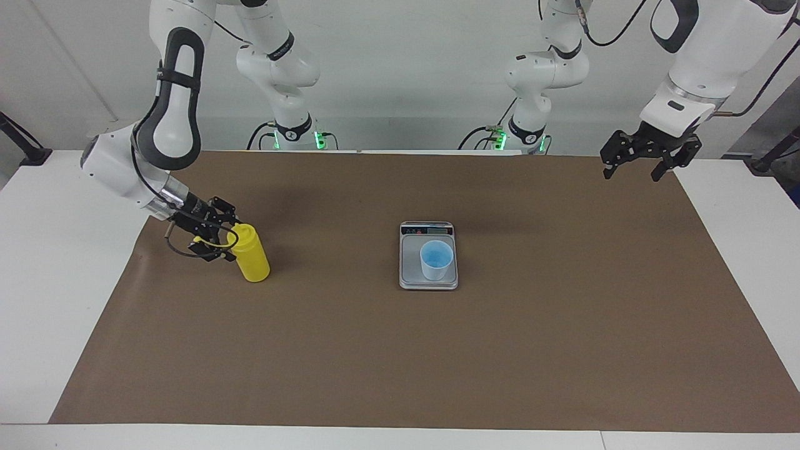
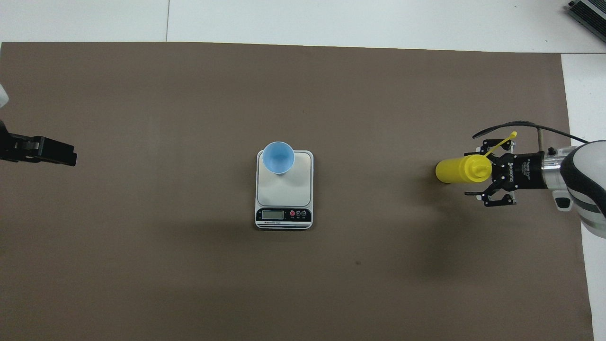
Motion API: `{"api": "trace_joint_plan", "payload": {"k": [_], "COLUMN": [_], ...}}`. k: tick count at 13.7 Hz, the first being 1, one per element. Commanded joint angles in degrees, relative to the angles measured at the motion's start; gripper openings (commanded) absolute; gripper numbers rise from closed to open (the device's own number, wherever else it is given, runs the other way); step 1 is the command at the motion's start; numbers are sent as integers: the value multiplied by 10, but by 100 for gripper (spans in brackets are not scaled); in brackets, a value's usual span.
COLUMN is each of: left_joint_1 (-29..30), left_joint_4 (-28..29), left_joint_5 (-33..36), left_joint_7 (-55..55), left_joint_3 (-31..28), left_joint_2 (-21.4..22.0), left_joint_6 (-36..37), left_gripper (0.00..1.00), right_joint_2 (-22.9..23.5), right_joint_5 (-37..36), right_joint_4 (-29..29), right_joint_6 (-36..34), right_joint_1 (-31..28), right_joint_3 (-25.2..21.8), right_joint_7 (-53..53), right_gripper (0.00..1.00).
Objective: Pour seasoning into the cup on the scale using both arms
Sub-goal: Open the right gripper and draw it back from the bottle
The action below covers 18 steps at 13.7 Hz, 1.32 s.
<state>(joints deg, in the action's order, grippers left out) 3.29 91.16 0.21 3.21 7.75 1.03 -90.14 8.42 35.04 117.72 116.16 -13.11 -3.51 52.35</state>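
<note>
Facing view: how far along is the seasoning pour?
Done: the small light-blue plastic cup sits on the flat silver-grey scale. In hand: nothing; the right gripper, fingers open, flanks the bright yellow plastic squeeze bottle standing on the brown mat; the left gripper waits open above the mat's side edge. Left: the cup's contents cannot be told, so pouring may remain.

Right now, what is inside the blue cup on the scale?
The blue cup stands on the scale. From above its inside shows only blue; no seasoning can be made out.

The cup (image 2: pixel 278 157) stands on the scale (image 2: pixel 284 208), well apart from the seasoning (image 2: pixel 461 170).
</note>
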Motion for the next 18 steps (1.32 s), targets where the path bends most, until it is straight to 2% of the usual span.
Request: {"api": "trace_joint_plan", "payload": {"k": [1,4,7,9,13,16,18], "left_joint_1": [6,5,4,3,5,5,6], "left_joint_4": [-6,-5,-5,-1,0,-1,0], "left_joint_5": [6,6,6,6,6,6,6], "left_joint_7": [8,7,6,7,7,7,7], "left_joint_3": [2,2,2,2,2,2,2], "left_joint_2": [-2,1,2,3,4,4,4], "left_joint_6": [10,10,10,10,10,9,10], "left_gripper": [100,100,100,100,100,100,100], "right_joint_2": [-5,-4,-10,-29,-68,-86,-98], "right_joint_5": [-44,-89,-175,-234,-265,-313,-316], "right_joint_4": [-31,-71,-104,-116,-110,-109,-109], "right_joint_6": [1,4,15,15,-2,-57,-95], "right_joint_1": [-20,-24,-20,-10,16,65,99], "right_joint_3": [1,1,2,4,10,11,11], "right_joint_7": [-31,-30,-34,-59,-138,-251,-329], "right_gripper": [100,100,100,100,100,100,100]}}
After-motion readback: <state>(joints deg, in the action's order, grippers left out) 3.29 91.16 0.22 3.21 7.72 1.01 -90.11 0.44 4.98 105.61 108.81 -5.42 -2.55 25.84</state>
